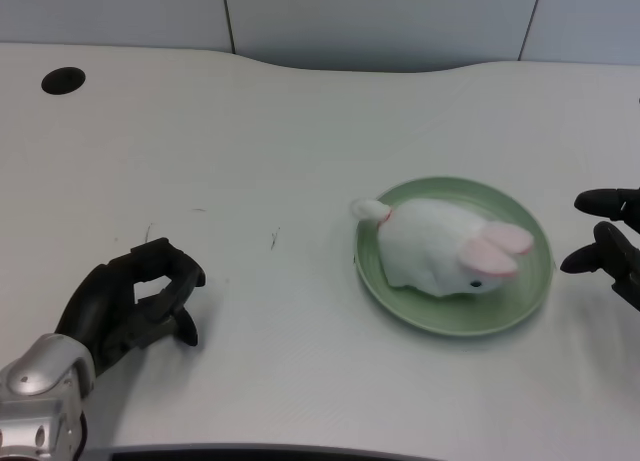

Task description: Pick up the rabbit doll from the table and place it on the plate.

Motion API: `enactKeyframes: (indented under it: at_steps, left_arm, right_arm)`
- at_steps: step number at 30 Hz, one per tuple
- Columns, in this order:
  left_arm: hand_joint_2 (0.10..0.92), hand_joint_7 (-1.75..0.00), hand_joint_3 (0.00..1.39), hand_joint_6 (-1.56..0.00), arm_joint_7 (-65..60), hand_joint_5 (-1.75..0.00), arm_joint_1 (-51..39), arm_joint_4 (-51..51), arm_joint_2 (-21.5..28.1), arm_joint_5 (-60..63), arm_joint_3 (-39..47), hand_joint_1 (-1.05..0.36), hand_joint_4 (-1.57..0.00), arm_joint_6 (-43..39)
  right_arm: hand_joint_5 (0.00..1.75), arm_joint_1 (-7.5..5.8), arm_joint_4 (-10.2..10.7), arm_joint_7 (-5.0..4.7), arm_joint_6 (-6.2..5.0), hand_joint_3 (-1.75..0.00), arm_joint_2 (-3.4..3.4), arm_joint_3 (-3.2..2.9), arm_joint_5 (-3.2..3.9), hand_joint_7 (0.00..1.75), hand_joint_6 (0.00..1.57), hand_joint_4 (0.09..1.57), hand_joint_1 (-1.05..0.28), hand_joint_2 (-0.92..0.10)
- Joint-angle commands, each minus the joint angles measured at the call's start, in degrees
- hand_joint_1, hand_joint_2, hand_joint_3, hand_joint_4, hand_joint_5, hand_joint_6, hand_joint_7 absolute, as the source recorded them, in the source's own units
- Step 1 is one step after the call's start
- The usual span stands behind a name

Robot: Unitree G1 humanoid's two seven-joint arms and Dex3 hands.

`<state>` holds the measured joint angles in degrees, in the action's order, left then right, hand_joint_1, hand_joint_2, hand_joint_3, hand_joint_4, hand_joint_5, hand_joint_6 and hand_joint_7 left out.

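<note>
Nearest the camera, the left hand (135,306) is resting well left of the plate (520,303), fingers curled inward and holding nothing. Farther off, the rabbit doll (440,246) is lying on the plate, tail overhanging its left rim. Placement is looking complete; nothing appears outstanding.

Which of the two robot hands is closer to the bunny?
The right hand, at the picture's right edge beside the green plate holding the rabbit doll. The left hand sits farther away.

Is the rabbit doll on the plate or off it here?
On it. The rabbit doll lies inside the green plate, tail at the left rim; the left hand is apart, empty.
</note>
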<state>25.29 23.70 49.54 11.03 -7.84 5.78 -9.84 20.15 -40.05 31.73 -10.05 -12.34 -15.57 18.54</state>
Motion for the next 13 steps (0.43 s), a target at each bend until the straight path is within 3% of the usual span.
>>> enactKeyframes:
  at_steps: [1,6,13]
  left_arm:
    - [0.921,-1.63,0.57,-0.47,-0.2,-1.75,0.5,1.3,1.0,0.4,0.4,-0.59,-0.63,-0.5]
    - [0.921,-1.66,0.59,-0.46,0.7,-1.75,1.3,2.4,0.9,-0.8,1.4,-0.57,-0.63,0.1]
    - [0.921,-1.67,0.58,-0.44,0.1,-1.75,1.4,2.9,0.8,-0.3,1.6,-0.58,-0.62,-0.1]
  right_arm:
    - [1.50,0.50,-0.5,-0.31,-0.31,-0.52,-1.05,-0.53,0.05,1.08,0.33,0.33,-0.31,-0.92]
    - [1.55,0.28,1.4,-1.34,1.13,-0.51,-1.12,0.11,-0.62,1.08,0.33,0.36,-0.29,-0.92]
    - [1.52,1.05,-0.3,-0.89,1.09,-0.50,-0.99,-0.40,-0.21,1.07,0.33,0.36,-0.29,-0.92]
